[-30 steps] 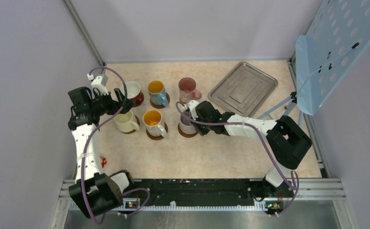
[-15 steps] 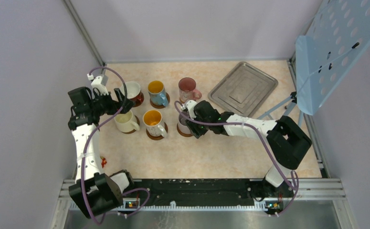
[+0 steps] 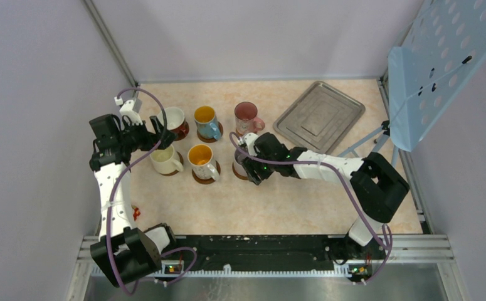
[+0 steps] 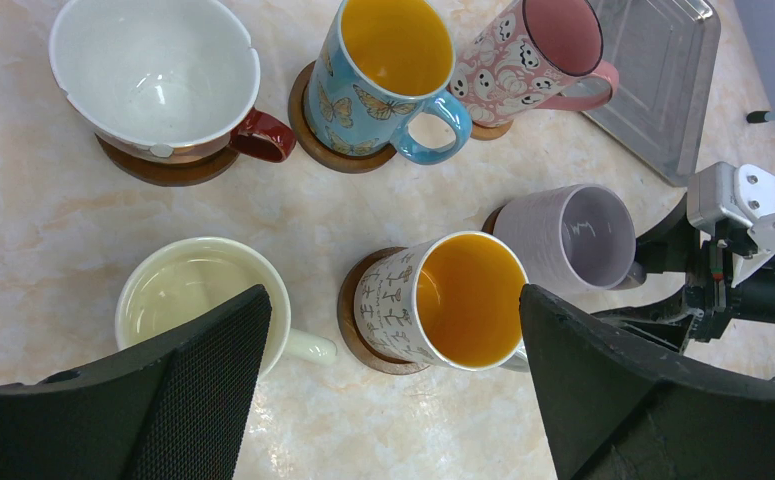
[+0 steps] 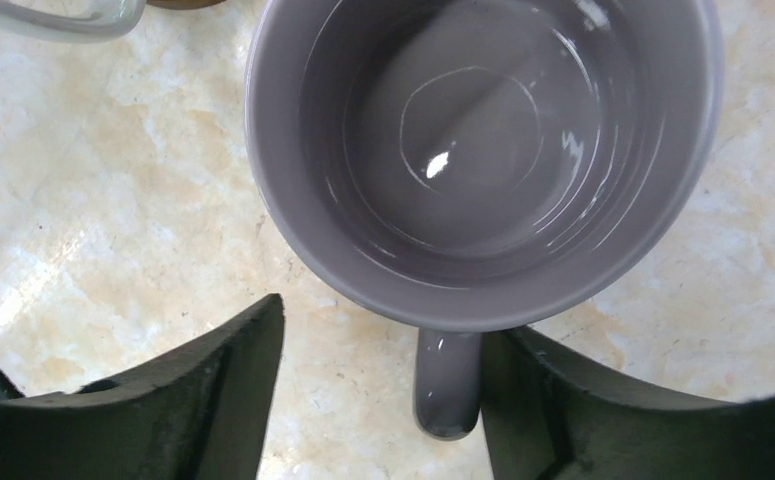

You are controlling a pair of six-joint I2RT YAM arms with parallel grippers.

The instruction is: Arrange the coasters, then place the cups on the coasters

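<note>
Six cups stand in two rows, each on a brown coaster. The back row holds a white cup with a dark red handle (image 4: 153,75), a blue cup (image 4: 383,70) and a pink cup (image 4: 538,55). In front are a cream cup (image 4: 188,295), a white cup with an orange inside (image 4: 453,300) on its coaster (image 4: 353,315), and a lilac-grey cup (image 5: 483,150). My right gripper (image 5: 378,400) is open, its fingers either side of the lilac-grey cup's handle (image 5: 448,385). High over the front row, my left gripper (image 4: 393,400) hangs open and empty.
A square silver tray (image 3: 318,117) lies at the back right. A blue perforated panel (image 3: 441,56) leans over the right edge. Grey walls close in the left and back sides. A small red object (image 3: 135,213) sits by the left arm.
My right gripper's jaws have spread apart off the lilac-grey cup's handle, and the wrist has shifted slightly over the cup. The left arm has not moved.
</note>
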